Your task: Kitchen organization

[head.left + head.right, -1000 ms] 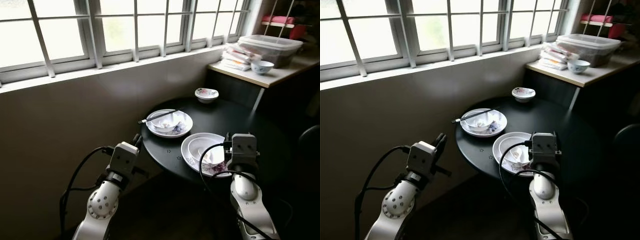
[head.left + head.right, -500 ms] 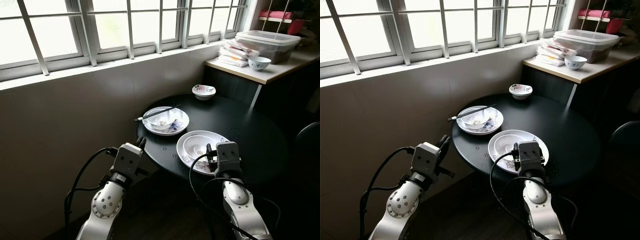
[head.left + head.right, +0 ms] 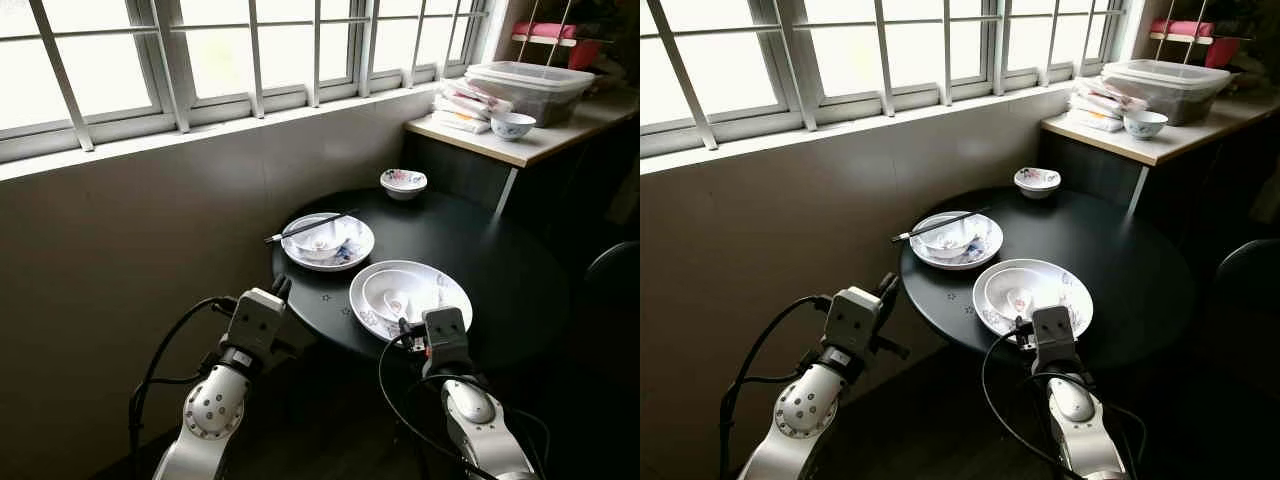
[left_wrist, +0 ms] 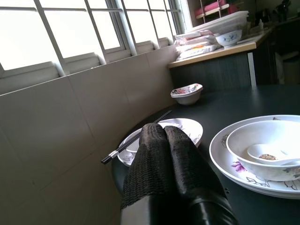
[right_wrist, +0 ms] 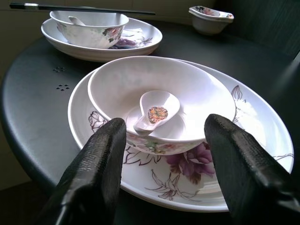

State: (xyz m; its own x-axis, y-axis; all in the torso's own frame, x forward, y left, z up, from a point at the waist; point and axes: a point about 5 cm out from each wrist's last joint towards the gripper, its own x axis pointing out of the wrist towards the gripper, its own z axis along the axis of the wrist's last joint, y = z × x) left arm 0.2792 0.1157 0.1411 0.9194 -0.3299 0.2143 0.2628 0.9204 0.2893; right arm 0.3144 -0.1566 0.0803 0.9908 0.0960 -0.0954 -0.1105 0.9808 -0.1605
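Right wrist view: spoon (image 5: 157, 111) in bowl (image 5: 117, 82) on plate (image 5: 262, 150).

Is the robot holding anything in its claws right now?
No, nothing is held. The right gripper is open, its fingers short of the near bowl and plate. The left gripper is shut on nothing.

Camera: it has turned a little, so the whole scene sits differently in both eye views; the dishes themselves did not move on the round black table (image 3: 480, 250).
Right gripper (image 5: 164, 154): moved down; a second ago it was higher up, now it is just before the table's near edge.
Left gripper (image 3: 282, 288): slightly lower than one second ago.
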